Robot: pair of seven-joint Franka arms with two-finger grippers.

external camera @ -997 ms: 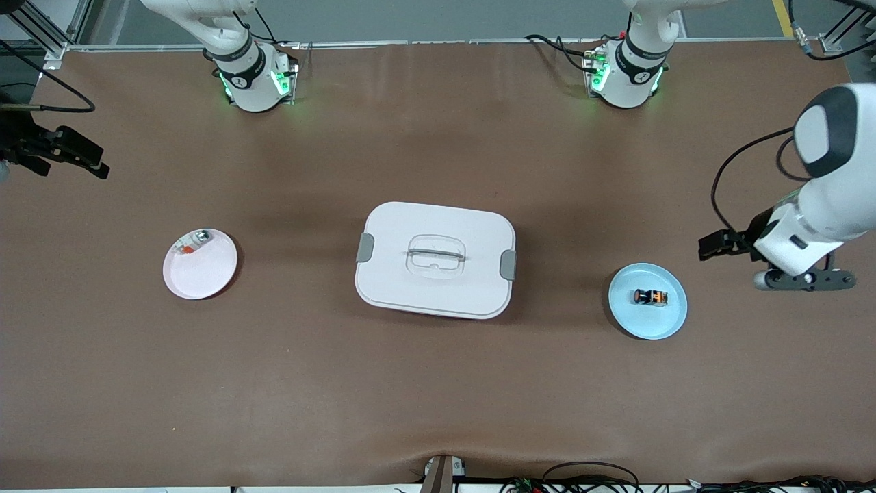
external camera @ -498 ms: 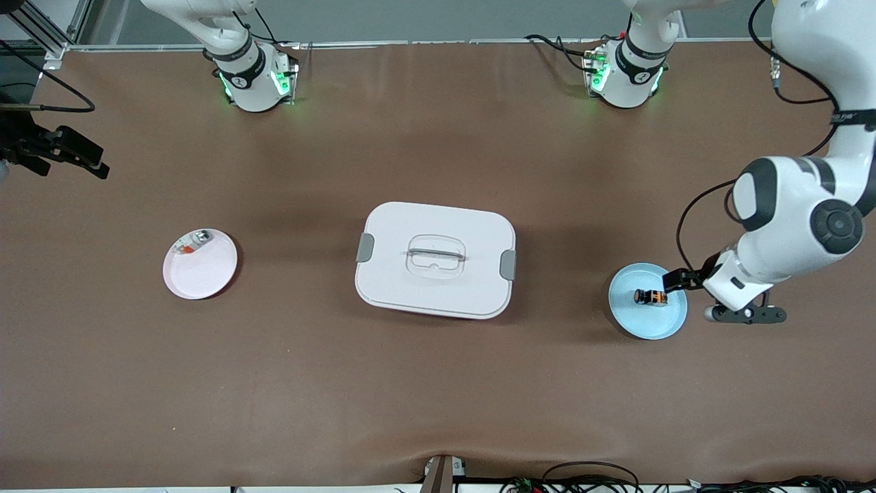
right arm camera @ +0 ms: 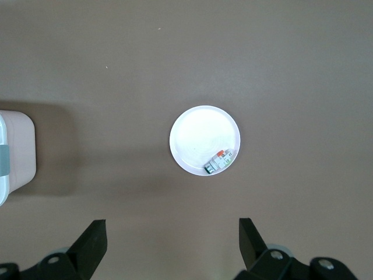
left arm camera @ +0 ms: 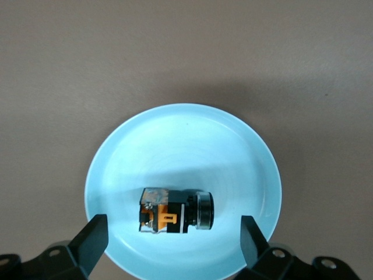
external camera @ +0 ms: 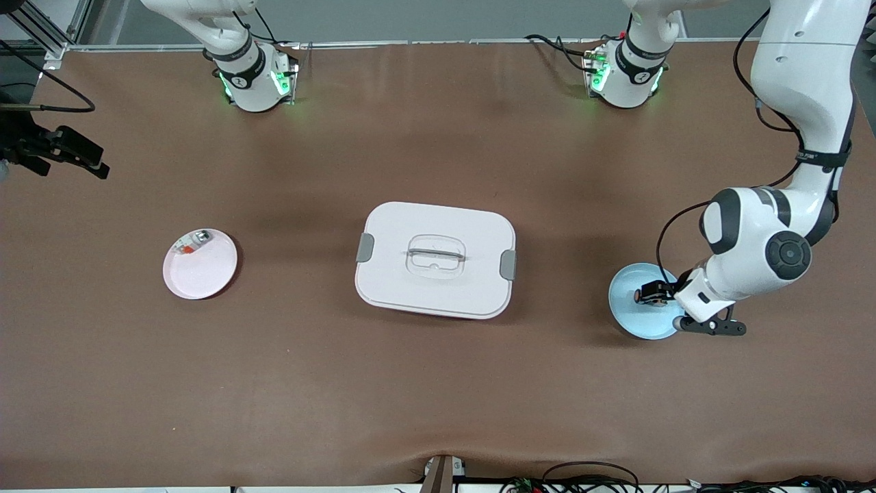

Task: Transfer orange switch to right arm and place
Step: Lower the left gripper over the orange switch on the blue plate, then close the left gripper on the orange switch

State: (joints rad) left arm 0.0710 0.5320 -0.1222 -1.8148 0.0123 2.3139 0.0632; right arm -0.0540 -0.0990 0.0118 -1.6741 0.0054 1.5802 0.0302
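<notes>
The orange switch [left arm camera: 175, 211] lies on its side on a pale blue plate [left arm camera: 180, 140] toward the left arm's end of the table. Its round black cap points sideways. My left gripper [left arm camera: 173, 236] hangs low over that plate, open, with a finger on either side of the switch and touching nothing. In the front view the left gripper [external camera: 658, 296] partly covers the switch [external camera: 643, 295] on the blue plate [external camera: 629, 316]. My right gripper [right arm camera: 172, 233] is open and empty, high over the right arm's end of the table, and waits at the edge of the front view [external camera: 101, 163].
A white lidded box [external camera: 435, 260] with grey latches stands at the table's middle. A pink-white plate [external camera: 205, 274] toward the right arm's end carries a small silvery part [external camera: 191, 242] with red-orange bits. The right wrist view shows that plate [right arm camera: 201, 131].
The left arm has swung in from the table's end and come down over the blue plate, bringing its open fingers around the switch. The right arm has not moved.
</notes>
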